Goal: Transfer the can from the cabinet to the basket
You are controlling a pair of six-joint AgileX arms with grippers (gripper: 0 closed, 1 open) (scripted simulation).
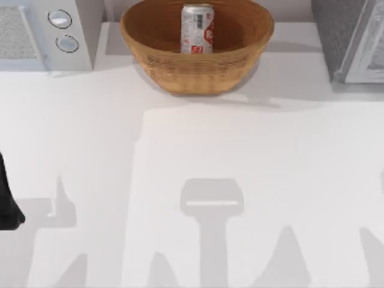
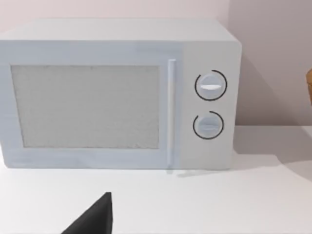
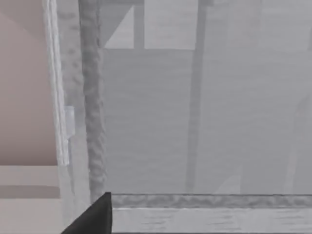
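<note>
can (image 1: 197, 28) upright inside basket (image 1: 197, 48), top centre | cabinet (image 1: 351, 39) upper right | left end effector (image 1: 9, 198) at left edge, fingers cannot tell | judged done: keep arms clear

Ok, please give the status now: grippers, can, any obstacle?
Left gripper parked at table's left edge. Can upright inside basket. Nothing in the way.

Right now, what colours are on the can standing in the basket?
Silver metal with a red and white label; the can shows best in the top view.
</note>
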